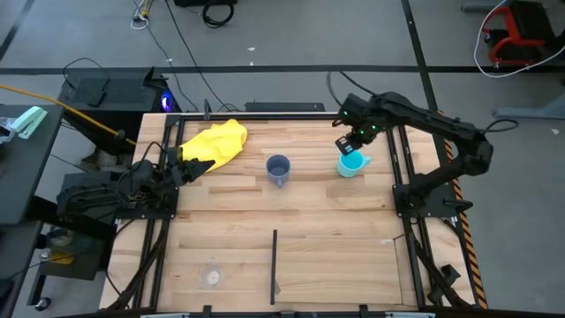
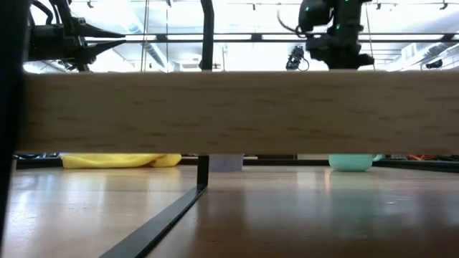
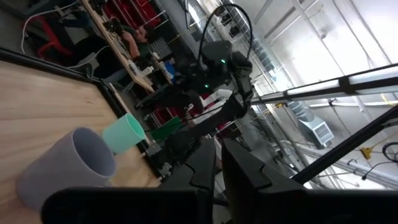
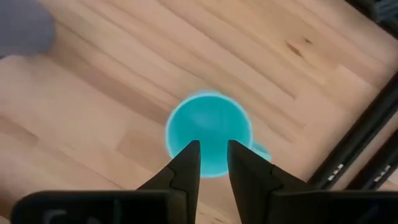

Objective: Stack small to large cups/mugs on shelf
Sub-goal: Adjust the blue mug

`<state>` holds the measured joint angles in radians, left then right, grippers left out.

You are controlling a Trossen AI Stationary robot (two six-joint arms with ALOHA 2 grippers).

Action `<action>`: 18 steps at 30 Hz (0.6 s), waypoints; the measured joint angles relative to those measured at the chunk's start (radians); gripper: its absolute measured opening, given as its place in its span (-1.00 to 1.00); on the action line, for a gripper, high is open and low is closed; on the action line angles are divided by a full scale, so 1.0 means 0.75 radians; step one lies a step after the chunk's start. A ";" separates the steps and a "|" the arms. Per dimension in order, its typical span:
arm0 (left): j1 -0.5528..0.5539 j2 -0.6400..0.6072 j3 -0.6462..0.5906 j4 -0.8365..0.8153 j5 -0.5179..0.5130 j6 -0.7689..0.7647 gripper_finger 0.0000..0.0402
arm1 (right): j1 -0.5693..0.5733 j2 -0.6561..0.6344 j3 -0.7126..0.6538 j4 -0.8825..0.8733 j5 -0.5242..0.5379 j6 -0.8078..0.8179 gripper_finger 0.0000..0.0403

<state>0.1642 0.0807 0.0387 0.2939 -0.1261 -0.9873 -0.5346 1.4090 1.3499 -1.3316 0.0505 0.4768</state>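
The right gripper (image 1: pixel 353 147) hovered directly over the cyan mug (image 1: pixel 350 164) near the table's (image 1: pixel 335 230) far right side, its fingers (image 4: pixel 186 163) drawn close with only a narrow gap and pinching nothing, in what appeared to be the approach for a first pickup. The grey-blue mug (image 1: pixel 278 168) stood upright near the middle, the tiny clear cup (image 1: pixel 211 276) well apart in the near left section beside the black divider bar (image 1: pixel 274 261). The left gripper (image 1: pixel 190 168) waited by the yellow cloth (image 1: pixel 216 141), its fingers shut. The next move likely called for spreading the fingers and descending onto the mug's rim.
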 joint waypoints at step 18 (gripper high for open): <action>0.000 0.007 0.000 -0.100 0.000 0.019 -0.80 | -0.096 -0.032 -0.423 0.273 -0.026 -0.050 -0.56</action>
<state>0.1642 0.0860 0.0386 0.2192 -0.1261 -0.9730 -0.6065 1.3849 1.0328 -1.1272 0.0313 0.4389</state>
